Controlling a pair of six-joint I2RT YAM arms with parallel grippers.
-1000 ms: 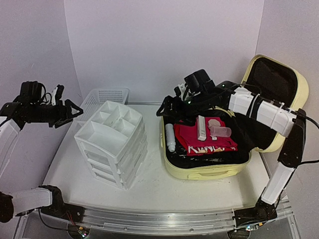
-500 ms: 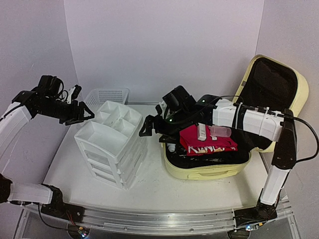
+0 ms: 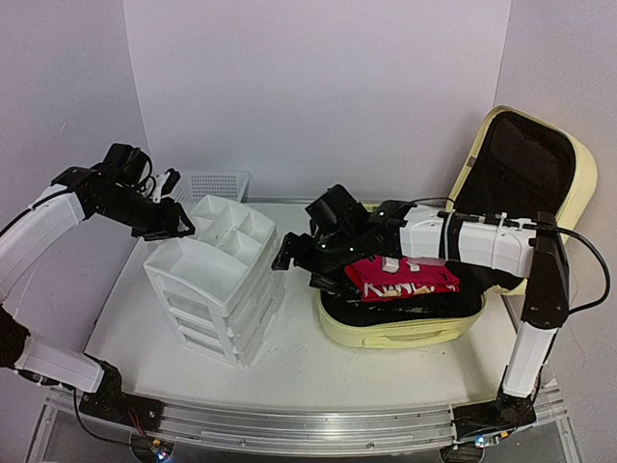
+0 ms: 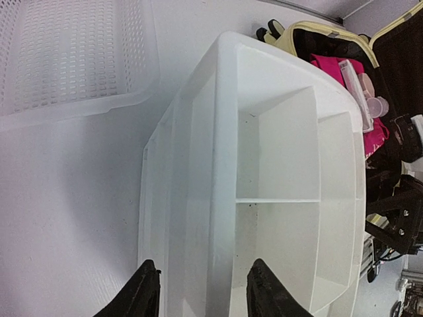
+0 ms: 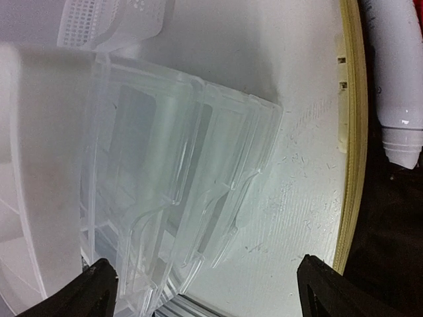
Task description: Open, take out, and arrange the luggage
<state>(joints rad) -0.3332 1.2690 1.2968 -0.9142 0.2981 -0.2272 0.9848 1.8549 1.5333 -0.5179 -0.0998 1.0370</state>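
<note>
Pale-yellow hard-shell suitcase (image 3: 405, 333) open, unpacking in hand; right fingers (image 5: 99, 285) wide apart, left fingers (image 4: 142, 297) apart over white plastic drawer unit (image 4: 225, 132); next, grasp the drawer unit

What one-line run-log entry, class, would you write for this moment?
luggage: open, red garment inside | left jaws: apart above drawer unit rim | right jaws: wide, empty, between drawer unit and luggage

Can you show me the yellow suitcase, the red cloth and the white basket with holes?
yellow suitcase (image 3: 405, 335): top view, on its front wall.
red cloth (image 3: 415, 277): top view, on the middle of the fold.
basket (image 4: 73, 53): left wrist view, on its bare mesh.
</note>
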